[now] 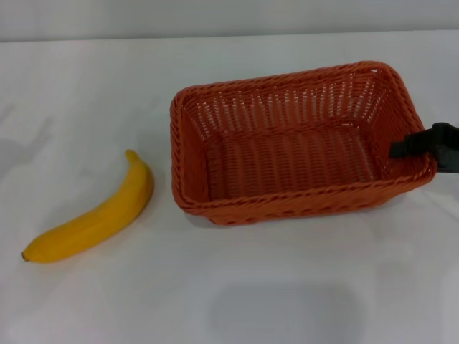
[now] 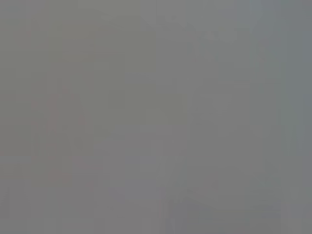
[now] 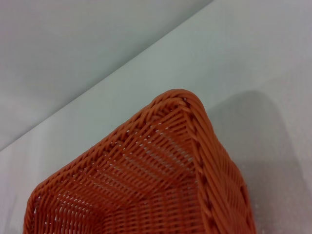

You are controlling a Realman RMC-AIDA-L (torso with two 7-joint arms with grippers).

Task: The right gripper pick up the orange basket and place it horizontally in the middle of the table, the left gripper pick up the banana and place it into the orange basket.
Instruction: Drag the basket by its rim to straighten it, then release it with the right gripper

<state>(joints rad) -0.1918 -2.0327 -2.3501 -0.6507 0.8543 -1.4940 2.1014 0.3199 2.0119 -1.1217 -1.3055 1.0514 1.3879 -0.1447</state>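
Right pincer (image 1: 410, 145), half cut off, clenched on orange basket (image 1: 287, 154) rim; left pincer unseen.

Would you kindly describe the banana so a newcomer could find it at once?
Start at the white table and find the big orange basket on it. The banana lies on the bare tabletop to the basket's left, apart from it: the only yellow, curved, smooth-skinned thing there.

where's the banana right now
In the head view the banana lies on the table, on the robot's left, beside the orange basket and apart from it.
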